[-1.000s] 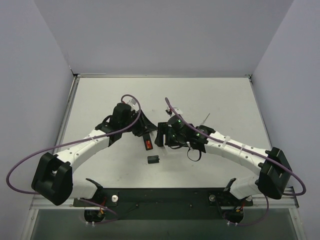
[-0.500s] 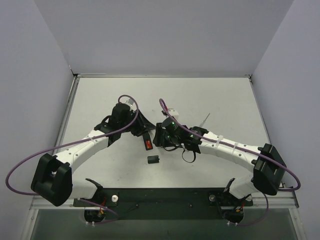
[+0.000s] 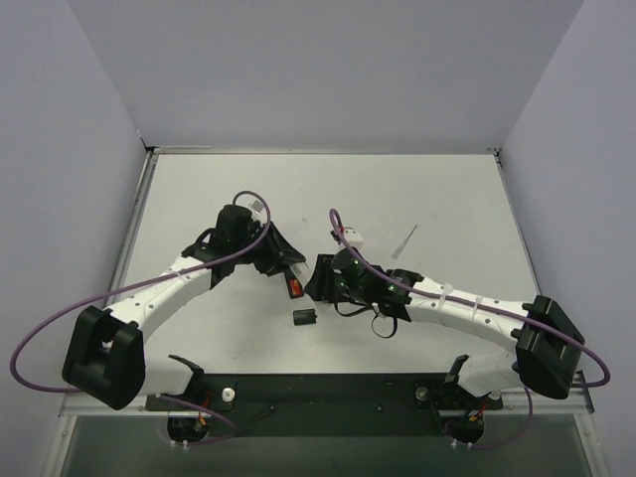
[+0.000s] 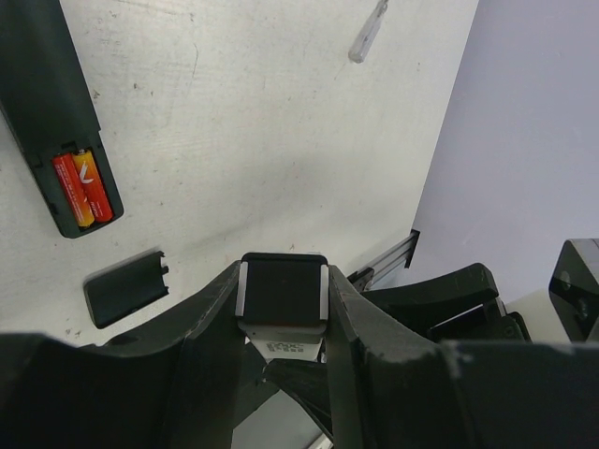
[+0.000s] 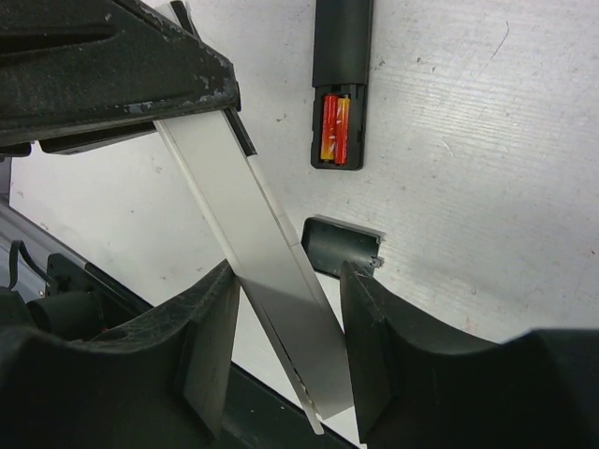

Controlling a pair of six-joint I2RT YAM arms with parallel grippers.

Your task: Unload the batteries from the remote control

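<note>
Left gripper (image 4: 283,281) pinches one end of the slim silver bar (image 5: 253,215). Right gripper (image 5: 285,285) is open round the same bar further along. Your red batteries (image 5: 334,129) sit in the open bay of the black remote (image 5: 342,37), flat on the table (image 3: 427,189) between both grippers. Loose cover (image 5: 342,246) lies near that bay, apart, toward the table's near edge. White strip (image 3: 404,241) well off right. Broad table surface runs back to the far wall.

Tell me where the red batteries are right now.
Top view, just left of centre: the red batteries sit in the open end of the black remote, with the loose black cover just below them in frame.
</note>
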